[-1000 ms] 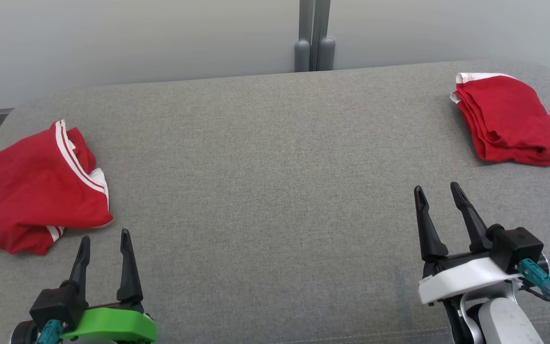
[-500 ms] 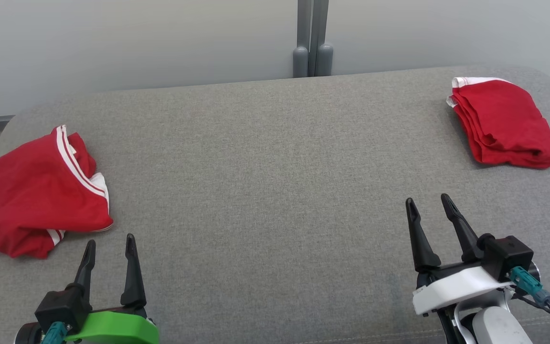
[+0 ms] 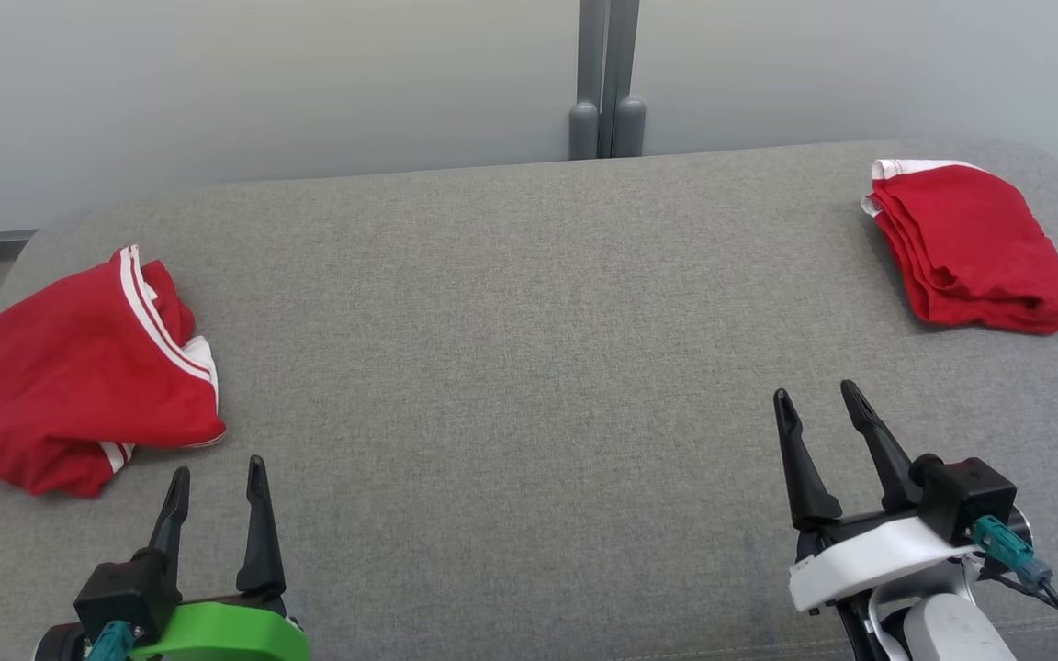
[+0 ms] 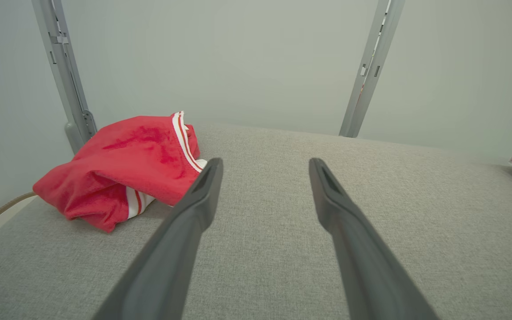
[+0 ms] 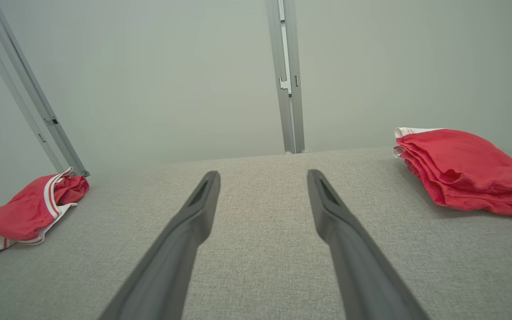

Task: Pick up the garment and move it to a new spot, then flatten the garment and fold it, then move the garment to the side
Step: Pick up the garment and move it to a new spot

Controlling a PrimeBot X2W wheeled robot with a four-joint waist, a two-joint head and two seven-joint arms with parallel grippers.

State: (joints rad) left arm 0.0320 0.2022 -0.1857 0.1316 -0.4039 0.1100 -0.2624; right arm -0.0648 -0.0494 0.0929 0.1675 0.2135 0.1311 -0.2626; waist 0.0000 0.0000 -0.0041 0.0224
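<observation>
A crumpled red garment with white stripes (image 3: 79, 376) lies at the left edge of the grey padded table (image 3: 529, 367); it also shows in the left wrist view (image 4: 127, 169) and the right wrist view (image 5: 20, 213). A second red garment (image 3: 965, 248), folded into a neat stack, rests at the far right (image 5: 465, 173). My left gripper (image 3: 219, 473) stands open near the front edge, just below and right of the crumpled garment, holding nothing. My right gripper (image 3: 816, 399) is open and empty at the lower right, short of the folded stack.
A grey upright post (image 3: 607, 78) rises behind the table's far edge against a pale wall. Slanted frame rails (image 4: 62, 71) stand behind the left corner. A broad stretch of bare grey fabric spans the table's middle between the two garments.
The head camera has shifted, sliding the whole scene slightly downward in the picture. Both grippers sit lower in the view, mostly because of that shift. The garments lie as before.
</observation>
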